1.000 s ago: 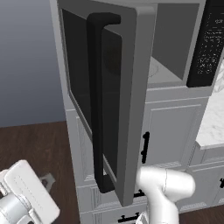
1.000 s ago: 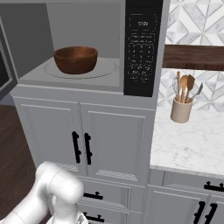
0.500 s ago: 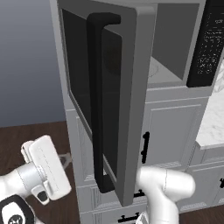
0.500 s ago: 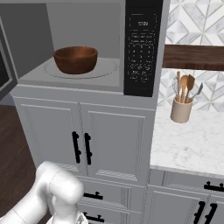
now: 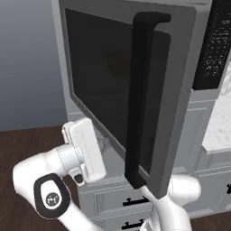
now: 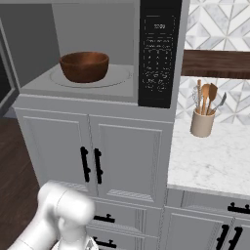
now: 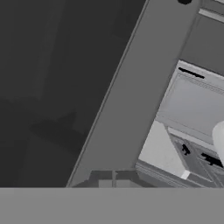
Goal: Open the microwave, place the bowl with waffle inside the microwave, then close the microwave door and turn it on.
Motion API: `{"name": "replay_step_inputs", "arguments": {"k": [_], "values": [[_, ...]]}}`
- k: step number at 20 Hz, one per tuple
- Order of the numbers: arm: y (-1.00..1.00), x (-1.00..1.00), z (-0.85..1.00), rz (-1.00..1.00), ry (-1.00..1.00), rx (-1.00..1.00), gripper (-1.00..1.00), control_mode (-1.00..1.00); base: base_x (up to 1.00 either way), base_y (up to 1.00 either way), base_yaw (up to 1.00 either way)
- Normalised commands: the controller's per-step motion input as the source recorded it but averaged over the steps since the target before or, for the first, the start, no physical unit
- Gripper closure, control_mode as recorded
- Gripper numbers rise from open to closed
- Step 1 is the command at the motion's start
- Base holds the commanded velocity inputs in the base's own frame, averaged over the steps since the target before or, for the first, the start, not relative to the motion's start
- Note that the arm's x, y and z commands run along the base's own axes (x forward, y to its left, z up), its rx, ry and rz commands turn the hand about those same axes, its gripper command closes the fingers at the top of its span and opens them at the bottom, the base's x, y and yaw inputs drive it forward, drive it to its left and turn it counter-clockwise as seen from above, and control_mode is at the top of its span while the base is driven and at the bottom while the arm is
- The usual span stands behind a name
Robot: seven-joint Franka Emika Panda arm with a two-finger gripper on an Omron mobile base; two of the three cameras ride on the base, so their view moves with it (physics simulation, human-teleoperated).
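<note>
The microwave (image 6: 97,93) stands open on the white cabinets, its black keypad strip (image 6: 158,53) to the right of the cavity. The reddish-brown bowl (image 6: 84,66) sits inside on the round turntable. The bowl's rim hides the waffle. The microwave door (image 5: 180,67) is swung partway out, showing its dark window (image 5: 103,72) and long black bar handle (image 5: 142,99). My gripper (image 5: 100,146) is at the lower left of the door's outer face, close against the glass. Its fingers show past the white hand. The hand view looks closely at the door frame (image 7: 131,96) and window.
White cabinet doors with short black handles (image 6: 91,165) sit under the microwave. A marble counter (image 6: 215,161) to the right carries a beige holder of wooden utensils (image 6: 203,122). Dark wood floor (image 5: 27,140) lies to the left.
My hand has risen from low on the left to the door's outer face. The door's free edge has swung to the right, toward the microwave body.
</note>
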Motion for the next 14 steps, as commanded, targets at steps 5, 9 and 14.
{"name": "replay_step_inputs", "arguments": {"k": [5,9,14], "values": [[-1.00,0.00,0.73,-0.03,-0.29,0.00,1.00,-1.00,0.00,0.00,0.00],[-1.00,0.00,0.74,-0.01,-0.28,0.00,1.00,-1.00,0.00,0.00,0.00],[-0.98,0.42,0.77,0.00,-0.15,0.00,1.00,-1.00,0.00,0.00,0.00]]}}
